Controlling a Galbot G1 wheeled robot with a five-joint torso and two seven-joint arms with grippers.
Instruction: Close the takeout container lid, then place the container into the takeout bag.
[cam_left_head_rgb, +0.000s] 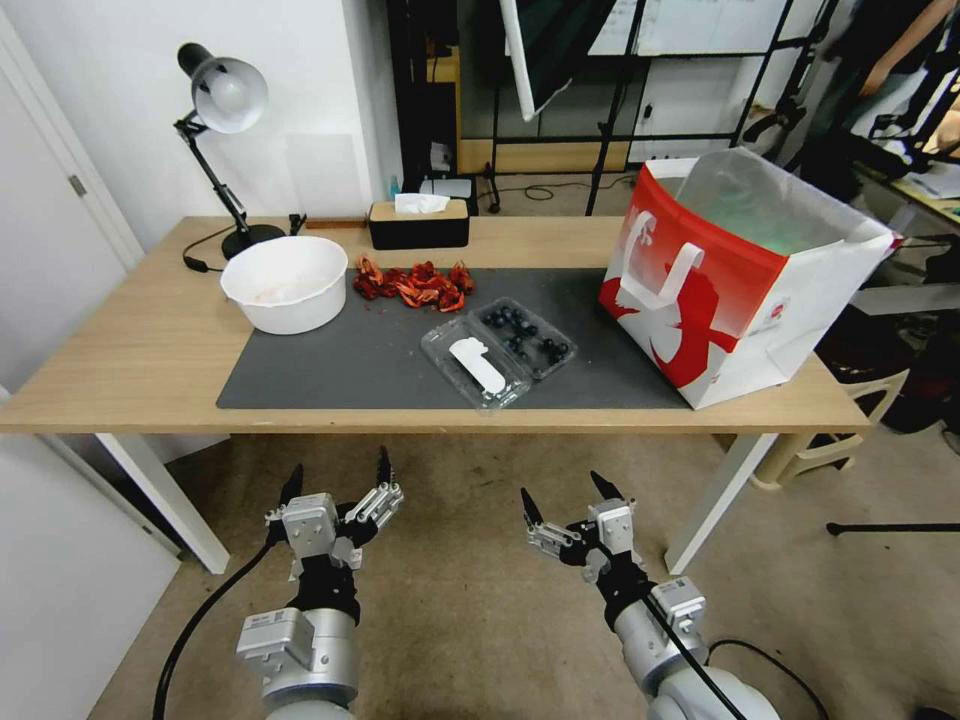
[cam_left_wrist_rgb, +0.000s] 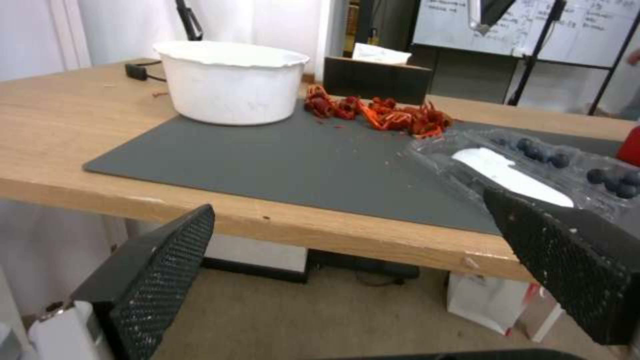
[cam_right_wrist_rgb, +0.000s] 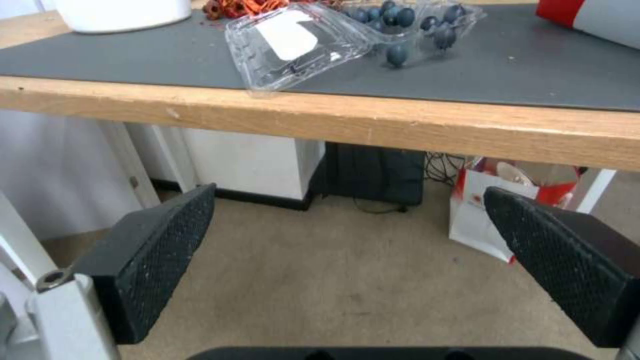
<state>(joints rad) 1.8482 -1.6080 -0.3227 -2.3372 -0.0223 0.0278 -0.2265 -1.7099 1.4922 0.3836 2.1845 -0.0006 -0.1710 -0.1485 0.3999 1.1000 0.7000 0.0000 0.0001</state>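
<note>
Takeout container (cam_left_head_rgb: 527, 336) splayed open on grey mat (cam_left_head_rgb: 330, 360), lid (cam_left_head_rgb: 475, 364) nearest desk (cam_left_head_rgb: 130, 350) edge, long axis diagonal. Left end effector (cam_left_head_rgb: 338, 475) and right end effector (cam_left_head_rgb: 566, 495) spread wide, empty, in front of desk.

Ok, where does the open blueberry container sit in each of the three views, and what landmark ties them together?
Head view: the takeout container lies open, mid-table on the grey mat, left of the takeout bag.
Left wrist view: it lies on the mat, partly behind a fingertip.
Right wrist view: it lies by the table's near edge.
Shared landmark: the lid and its white label, beside the white bowl and red scraps.
</note>
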